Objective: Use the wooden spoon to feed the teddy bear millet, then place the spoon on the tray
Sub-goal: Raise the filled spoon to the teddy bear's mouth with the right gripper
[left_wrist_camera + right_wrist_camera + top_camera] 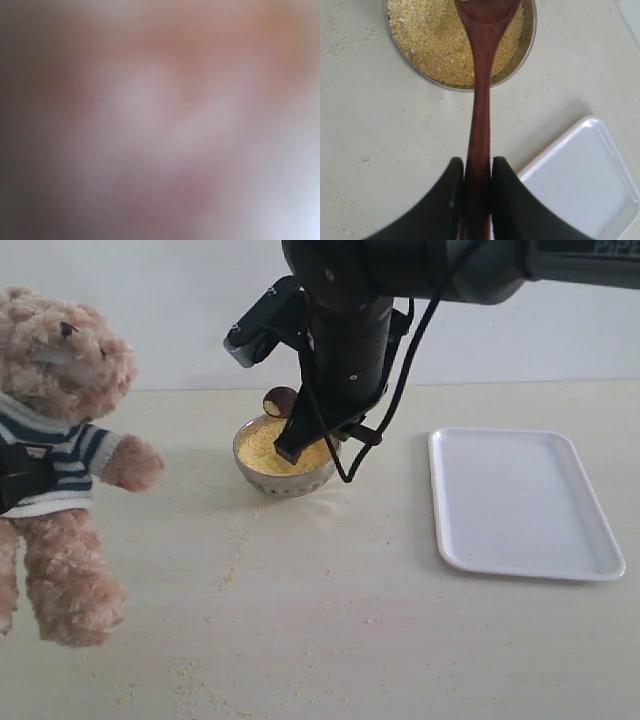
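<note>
Both arms are doing visible work. In the exterior view the right gripper [303,432] is hanging low over the steel bowl [300,480] near the middle of the table [330,620], its dark fingers pointing down at the millet [258,445]. The spoon [279,401] is showing its oval end, peeking out just past the bowl's far rim, and the tip of its handle; the gripper is hiding the rest. The bear [62,370] is upright at the left edge, well apart from the bowl, one arm sticking out toward it. A black shape [22,478] is lying across its striped shirt; that is the left gripper. The tray [525,502] is lying flat on the right, apart from bowl and arm. Stray millet is dotting the table between bear and bowl.

The left wrist view is giving nothing but a pinkish-brown blur, so I cannot tell how the left gripper's fingers are standing.

In the right wrist view the two black fingers [445,200] are pinching the spoon's handle, one on each side, touching the wood with only the handle's width between them. The handle is running straight out from the fingertips, and its oval end is lying over the millet inside the bowl's rim; whether it is touching the grains I cannot tell. A corner of the tray is showing beside the fingers.
</note>
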{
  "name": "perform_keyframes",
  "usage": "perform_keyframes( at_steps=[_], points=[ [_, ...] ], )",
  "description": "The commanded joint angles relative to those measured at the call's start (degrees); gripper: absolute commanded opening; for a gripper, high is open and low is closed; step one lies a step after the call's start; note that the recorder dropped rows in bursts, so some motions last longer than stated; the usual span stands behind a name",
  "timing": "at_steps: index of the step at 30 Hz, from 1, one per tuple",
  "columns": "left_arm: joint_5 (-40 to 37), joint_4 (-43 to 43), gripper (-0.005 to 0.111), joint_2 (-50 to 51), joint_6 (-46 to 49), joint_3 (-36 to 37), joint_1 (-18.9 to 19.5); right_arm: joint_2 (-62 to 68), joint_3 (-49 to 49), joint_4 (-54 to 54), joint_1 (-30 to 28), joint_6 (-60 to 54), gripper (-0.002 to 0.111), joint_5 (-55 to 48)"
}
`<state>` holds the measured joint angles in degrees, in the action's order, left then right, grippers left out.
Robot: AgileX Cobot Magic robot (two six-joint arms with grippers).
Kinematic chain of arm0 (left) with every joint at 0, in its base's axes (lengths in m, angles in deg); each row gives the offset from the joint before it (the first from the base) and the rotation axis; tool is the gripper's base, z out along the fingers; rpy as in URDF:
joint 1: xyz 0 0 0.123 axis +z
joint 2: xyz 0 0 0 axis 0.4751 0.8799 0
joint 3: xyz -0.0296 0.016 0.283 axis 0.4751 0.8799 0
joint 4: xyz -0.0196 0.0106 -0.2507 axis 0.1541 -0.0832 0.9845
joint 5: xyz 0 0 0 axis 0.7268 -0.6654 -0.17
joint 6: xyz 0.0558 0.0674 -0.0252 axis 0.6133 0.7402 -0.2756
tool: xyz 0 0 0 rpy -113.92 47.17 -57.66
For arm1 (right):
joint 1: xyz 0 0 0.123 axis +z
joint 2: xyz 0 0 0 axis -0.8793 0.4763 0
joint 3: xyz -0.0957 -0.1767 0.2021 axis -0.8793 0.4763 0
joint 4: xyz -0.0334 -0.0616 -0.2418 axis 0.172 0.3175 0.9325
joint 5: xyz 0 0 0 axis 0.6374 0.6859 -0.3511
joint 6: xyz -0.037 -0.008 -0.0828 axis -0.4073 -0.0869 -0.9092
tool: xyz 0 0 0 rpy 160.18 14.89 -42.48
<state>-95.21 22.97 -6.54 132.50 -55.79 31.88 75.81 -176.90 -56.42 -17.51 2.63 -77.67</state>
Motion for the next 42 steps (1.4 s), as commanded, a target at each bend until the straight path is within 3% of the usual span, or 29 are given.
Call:
perform_keyframes(
  at_steps=[1, 6, 12, 19, 25, 33, 42],
  points=[
    [-7.44, -0.22, 0.005, 2.36, -3.29, 1.21, -0.11, -3.51, -0.33, -3.32, -0.37, -2.25, 0.000, -5.13],
    [-15.44, -9.91, 0.005, 5.66, -14.53, 1.35, -0.11, -7.58, -0.33, -6.41, -0.37, -4.43, 0.000, -8.81],
    [-25.68, -14.29, 0.005, 10.06, -24.36, 0.39, -0.11, -13.19, -0.33, -9.46, -0.37, -4.86, 0.000, -9.52],
    [-23.35, -16.95, 0.005, 17.28, -24.84, -2.87, 0.52, -14.02, -0.33, -12.19, 0.49, -10.40, 0.000, -9.24],
    [-27.55, -17.30, 0.005, 21.73, -24.72, -7.96, 6.79, -14.47, -0.33, -13.62, 0.62, -10.91, 0.000, -6.15],
    [-35.96, -11.06, 0.005, 28.11, -20.93, -8.93, 6.67, -14.47, -0.33, -26.93, 0.62, -14.31, 0.000, -1.11],
    [-37.90, -7.19, 0.005, 28.25, -19.50, -8.93, 6.67, -13.80, -0.33, -26.68, 1.04, -14.40, 0.000, -0.36]
  ],
)
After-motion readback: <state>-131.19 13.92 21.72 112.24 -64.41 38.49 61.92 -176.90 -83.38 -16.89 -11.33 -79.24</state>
